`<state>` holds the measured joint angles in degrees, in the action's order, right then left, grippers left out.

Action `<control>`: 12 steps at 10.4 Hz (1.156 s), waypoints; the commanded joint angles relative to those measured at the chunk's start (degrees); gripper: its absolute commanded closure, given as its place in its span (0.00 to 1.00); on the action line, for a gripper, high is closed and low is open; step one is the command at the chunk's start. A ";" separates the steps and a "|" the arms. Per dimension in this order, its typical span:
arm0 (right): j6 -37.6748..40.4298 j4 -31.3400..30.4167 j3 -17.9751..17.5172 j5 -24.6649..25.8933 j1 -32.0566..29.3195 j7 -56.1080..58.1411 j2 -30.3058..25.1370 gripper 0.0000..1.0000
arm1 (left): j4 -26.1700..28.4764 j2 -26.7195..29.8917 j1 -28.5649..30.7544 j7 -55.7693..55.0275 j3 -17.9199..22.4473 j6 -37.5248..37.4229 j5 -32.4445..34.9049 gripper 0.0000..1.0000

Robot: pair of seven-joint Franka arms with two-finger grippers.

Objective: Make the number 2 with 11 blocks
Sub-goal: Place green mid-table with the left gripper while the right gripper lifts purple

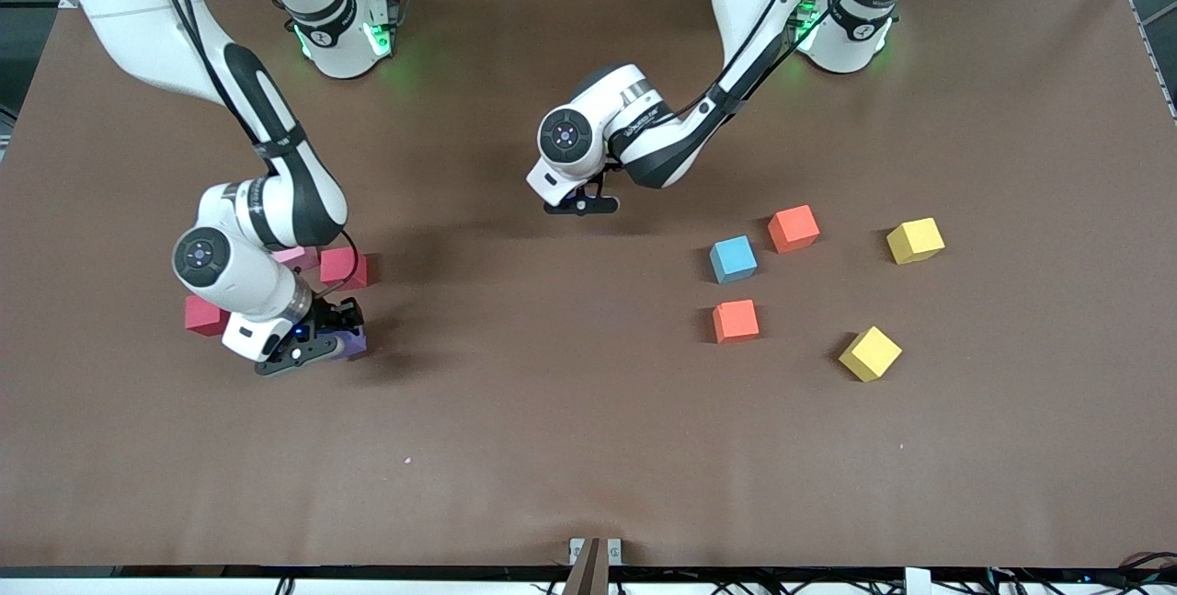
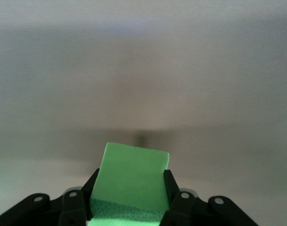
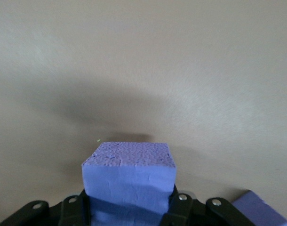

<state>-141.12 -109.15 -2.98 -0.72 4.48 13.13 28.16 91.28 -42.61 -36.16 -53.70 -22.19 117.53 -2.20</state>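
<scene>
The blocks are small matte foam cubes with a fine pebbled grain on a brown table [image 1: 588, 448]. The right gripper [image 1: 322, 342] is low over the table toward the right arm's end, its fingers [image 3: 179, 207] closed on a purple block [image 3: 129, 181] whose rough top face and smoother side show in the right wrist view; from the front only a sliver of that block [image 1: 354, 344] peeks out from under the gripper. A second purple block [image 3: 261, 209] lies just beside the held one, cut off at the corner of the right wrist view. Close by this gripper sit two red blocks [image 1: 344, 268] [image 1: 205, 315], and a pink block [image 1: 296, 256] is mostly hidden by the arm. The left gripper [image 1: 581, 204] hangs over the bare middle of the table, clamped on a green block [image 2: 131, 181] that fills the gap between its fingers [image 2: 174, 200]; from the front the block cannot be seen under the wrist. Toward the left arm's end, well apart from both grippers, lie a blue block [image 1: 733, 259], two orange blocks [image 1: 793, 228] [image 1: 736, 320] and two yellow blocks [image 1: 915, 240] [image 1: 870, 353], the nearer yellow one turned diagonally.
</scene>
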 commanded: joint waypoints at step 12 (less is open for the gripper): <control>20.44 -0.28 -0.88 0.10 0.00 4.25 -13.74 0.59 | -1.72 4.00 -1.12 -9.93 1.10 2.28 -0.87 0.00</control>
<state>-121.93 -108.59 -3.57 -0.71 4.64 14.83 16.36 88.76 -43.60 -38.48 -62.84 -21.70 122.40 -2.63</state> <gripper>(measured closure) 0.441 0.000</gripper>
